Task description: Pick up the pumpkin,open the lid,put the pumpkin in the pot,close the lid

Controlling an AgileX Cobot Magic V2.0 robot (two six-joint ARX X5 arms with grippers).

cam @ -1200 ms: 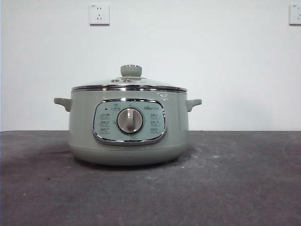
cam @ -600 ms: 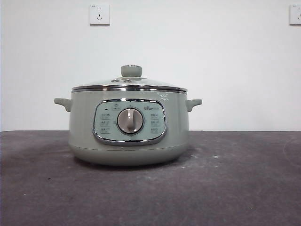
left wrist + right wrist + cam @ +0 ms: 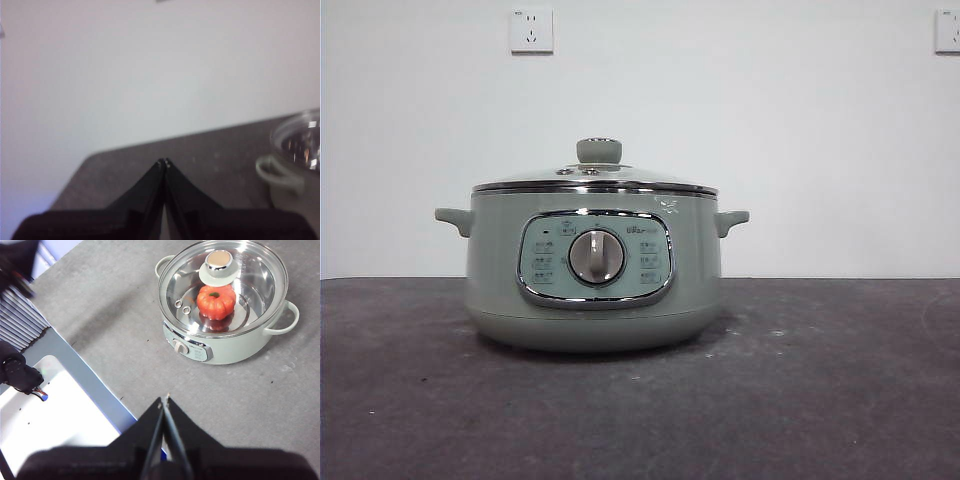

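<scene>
The sage-green pot [image 3: 593,270] stands on the dark table with the glass lid [image 3: 595,180] sitting on it, green knob [image 3: 599,151] on top. In the right wrist view the orange pumpkin [image 3: 216,301] lies inside the pot [image 3: 235,345], seen through the lid [image 3: 260,285]. My right gripper [image 3: 164,399] is shut and empty, high above the table, well away from the pot. My left gripper [image 3: 163,162] is shut and empty, off to the side of the pot [image 3: 295,155]. No gripper shows in the front view.
A grey and white stand [image 3: 65,410] with black cables [image 3: 22,375] lies beside the table edge in the right wrist view. Two wall sockets [image 3: 531,30] sit on the white wall behind the pot.
</scene>
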